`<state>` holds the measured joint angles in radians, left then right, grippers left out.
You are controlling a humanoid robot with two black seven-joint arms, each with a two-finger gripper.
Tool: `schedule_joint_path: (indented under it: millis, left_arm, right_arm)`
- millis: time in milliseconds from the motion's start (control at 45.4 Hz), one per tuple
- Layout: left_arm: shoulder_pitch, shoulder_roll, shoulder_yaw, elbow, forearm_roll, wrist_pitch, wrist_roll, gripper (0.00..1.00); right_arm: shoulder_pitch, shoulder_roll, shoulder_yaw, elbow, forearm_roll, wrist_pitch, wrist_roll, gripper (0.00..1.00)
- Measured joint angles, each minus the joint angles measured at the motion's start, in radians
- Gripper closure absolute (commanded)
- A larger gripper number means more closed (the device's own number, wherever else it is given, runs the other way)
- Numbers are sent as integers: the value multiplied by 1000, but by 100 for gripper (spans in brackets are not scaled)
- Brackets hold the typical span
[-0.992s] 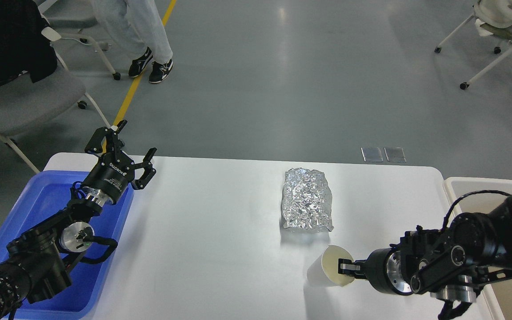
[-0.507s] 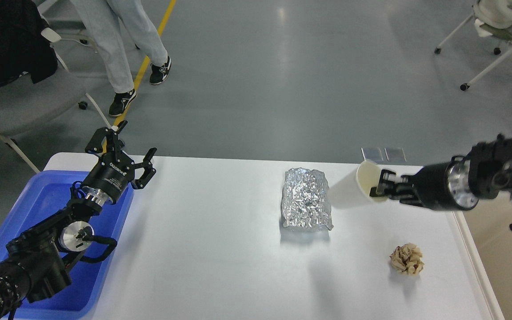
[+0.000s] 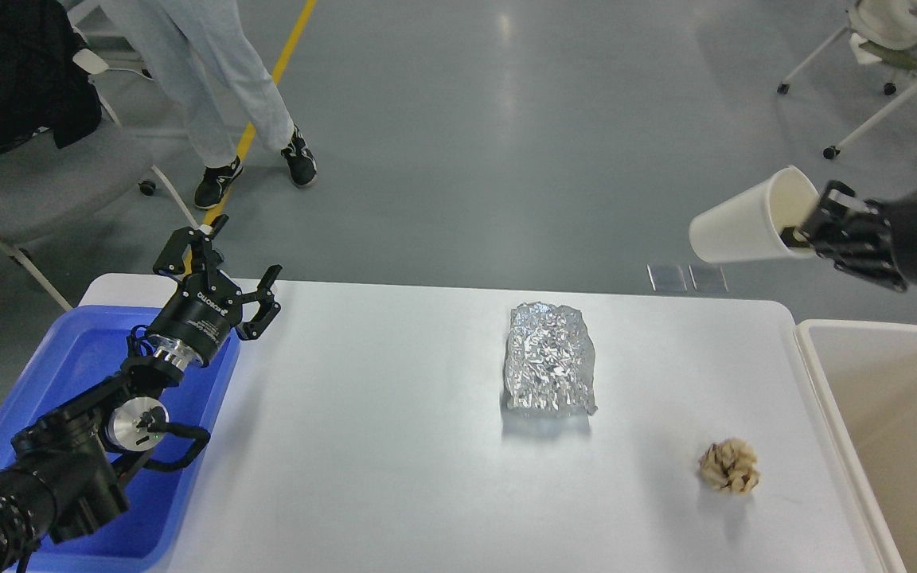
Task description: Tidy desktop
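White paper cup [image 3: 747,224] pinched at rim by right gripper [image 3: 813,225], 2 o'clock above white rectangular desktop [image 3: 363,414]. Left gripper [image 3: 229,259] wide open, empty, 9 o'clock. Crumpled foil [image 3: 550,358] center.

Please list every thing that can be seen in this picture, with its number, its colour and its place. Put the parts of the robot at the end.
desktop: 1, white, centre, between the two tubs
foil packet: 1, silver, crumpled, lying on the desktop, right of centre
paper ball: 1, beige, crumpled, on the desktop near its right edge
blue tub: 1, blue, at the left end of the desktop
beige-white tub: 1, right of the desktop
paper cup: 1, white, held in the air at upper right, tilted on its side
chairs: 2 with wheels, far left and top right
person: 1, legs only, top left
left gripper: 1, black, open, above the blue tub's far corner
right gripper: 1, black, gripping the paper cup's rim
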<state>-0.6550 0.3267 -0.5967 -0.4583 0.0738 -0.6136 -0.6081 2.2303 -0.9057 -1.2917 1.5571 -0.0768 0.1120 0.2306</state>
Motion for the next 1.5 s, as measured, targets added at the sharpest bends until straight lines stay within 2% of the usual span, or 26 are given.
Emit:
schedule_joint_path:
  millis: [198,463,639,882,1036,1190,1389,1499]
  left_arm:
    - [0,0,0,0,0,0,-1,0]
    - [0,0,0,0,0,0,-1,0]
    - [0,0,0,1,0,0,-1,0]
    - [0,0,0,0,0,1,-1,0]
    - [0,0,0,0,0,1,-1,0]
    - [0,0,0,1,0,1,-1,0]
    - [0,0,0,1,0,1,-1,0]
    - [0,0,0,1,0,1,-1,0]
  right_arm:
    - [-136,-115,58,-90,25,-107,0,100]
    - [-530,-183,311,-281,46,-272,0,100]
    - [-822,-137,524,-465,116,-353,0,100]
    - [-1153,14,779,-766,251,-393,-9,100]
    - [-1308,134,966,-962,305,-399,-54,100]
    - [-1420,246,1195,-1155,331,-392,-142,100]
    - [-1500,324,1422,-1286,345,-387,-244,100]
    - [-1532,347,1499,-1319,349,-381,-280,76]
